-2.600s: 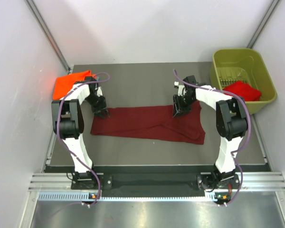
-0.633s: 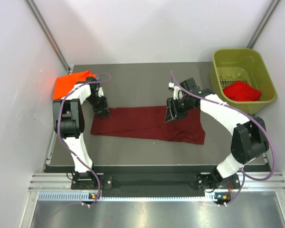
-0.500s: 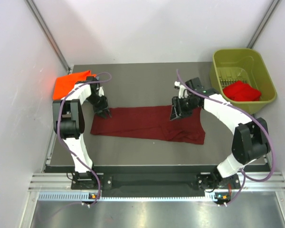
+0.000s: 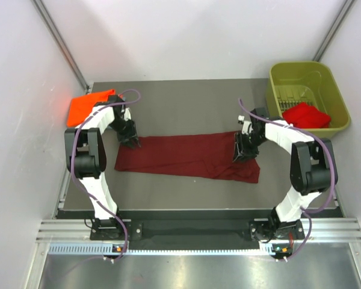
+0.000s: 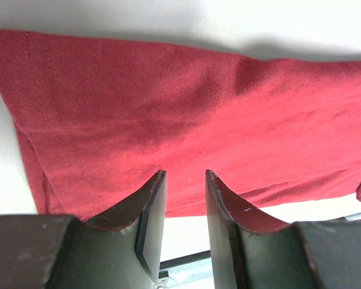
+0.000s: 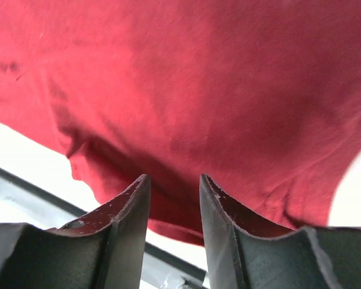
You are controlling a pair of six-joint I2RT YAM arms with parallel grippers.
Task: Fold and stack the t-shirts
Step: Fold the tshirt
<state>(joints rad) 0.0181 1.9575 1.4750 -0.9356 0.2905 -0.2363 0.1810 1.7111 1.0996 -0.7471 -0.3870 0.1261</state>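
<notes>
The dark maroon t-shirt [image 4: 186,158] lies flat near the middle of the dark table [image 4: 186,102], folded into a long strip that runs left to right, its right end wider and rumpled along the near edge. The left gripper [image 4: 130,142] stands over the strip's far-left corner. In the left wrist view the left gripper [image 5: 183,174] has its 2 fingers [image 5: 150,205] parted by a narrow gap with nothing pinched between them; the maroon cloth [image 5: 168,108] spreads beyond the tips, a stitched hem at its left side. The right gripper [image 4: 242,153] stands over the strip's right end, about midway between its far and near edges. In the right wrist view the right gripper [image 6: 173,177] also has its fingers [image 6: 129,205] slightly apart and released, and the cloth [image 6: 186,78] fills the picture beyond them with soft creases. A bright orange t-shirt [image 4: 87,106] lies folded at the table's far-left corner, well apart from the maroon one. A bright red t-shirt [image 4: 305,114] sits bunched inside the olive-green bin [image 4: 301,75] beside the table's far-right corner.
</notes>
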